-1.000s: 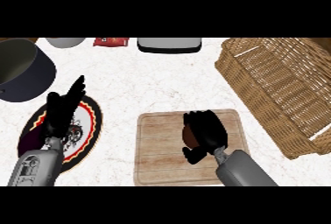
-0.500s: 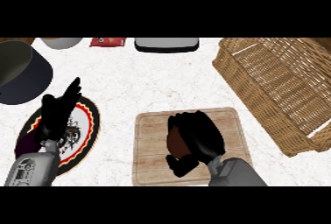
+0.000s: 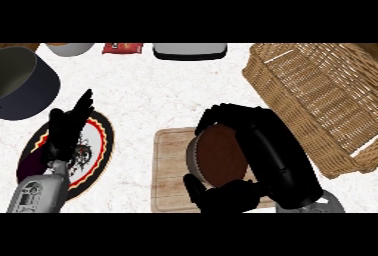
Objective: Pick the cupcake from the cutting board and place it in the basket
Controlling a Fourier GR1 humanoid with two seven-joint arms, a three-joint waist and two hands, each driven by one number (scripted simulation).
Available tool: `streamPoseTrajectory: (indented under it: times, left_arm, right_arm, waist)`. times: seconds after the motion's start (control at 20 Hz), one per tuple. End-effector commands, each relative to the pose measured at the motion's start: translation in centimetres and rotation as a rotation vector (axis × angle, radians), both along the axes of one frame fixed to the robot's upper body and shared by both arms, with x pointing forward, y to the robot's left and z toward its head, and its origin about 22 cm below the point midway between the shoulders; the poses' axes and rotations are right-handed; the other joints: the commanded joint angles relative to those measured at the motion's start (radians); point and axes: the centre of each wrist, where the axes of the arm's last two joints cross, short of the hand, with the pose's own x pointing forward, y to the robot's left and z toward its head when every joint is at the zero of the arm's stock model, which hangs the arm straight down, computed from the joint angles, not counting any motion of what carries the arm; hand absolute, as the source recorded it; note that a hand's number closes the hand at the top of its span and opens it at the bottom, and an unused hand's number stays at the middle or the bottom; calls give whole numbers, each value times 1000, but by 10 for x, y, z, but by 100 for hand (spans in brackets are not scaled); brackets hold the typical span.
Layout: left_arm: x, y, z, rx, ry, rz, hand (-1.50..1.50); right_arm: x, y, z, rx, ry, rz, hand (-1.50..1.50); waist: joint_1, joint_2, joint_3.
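Above the cutting board point(image 3: 168, 165), the brown-topped, pale-sided cupcake point(image 3: 218, 157) sits tilted inside the right hand point(image 3: 269, 155), whose fingers and thumb curl round it, beside the basket point(image 3: 325, 95).

A kitchen. The white marbled counter point(image 3: 162, 95) carries a wooden cutting board point(image 3: 168, 175), with a patterned plate point(image 3: 100, 150) left of it and a wicker basket point(image 3: 317, 95) to its right.

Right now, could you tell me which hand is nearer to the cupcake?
Right. The right hand has its fingers curled round the cupcake above the board; the left hand is off to the left, over the plate.
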Motion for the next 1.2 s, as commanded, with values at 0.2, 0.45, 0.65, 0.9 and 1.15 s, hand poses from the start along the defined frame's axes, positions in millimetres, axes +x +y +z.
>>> streamPoseTrajectory:
  times: [0.2, 0.45, 0.65, 0.9, 1.15]
  left_arm:
    - [6, -1, 1, 8, 2, -14, 0]
    - [8, 2, 17, 1, 1, -14, 0]
    - [6, 4, 6, 7, -5, -14, 0]
    - [8, 8, 0, 14, -1, -16, 0]
    - [5, -8, 4, 7, -6, -22, 0]
  right_arm:
    - [-11, -35, 97, 113, -73, -91, 150]
    - [1, -38, 133, 108, -76, -177, 150]
    - [33, -40, 168, 61, -112, -264, 150]
    - [60, -60, 161, -256, -145, -414, 150]
    - [92, -107, 163, -358, -79, -470, 150]
  waist:
    - [6, 4, 0]
    - [9, 2, 0]
    - [15, 4, -1]
    - [16, 12, -1]
    - [20, 9, 0]
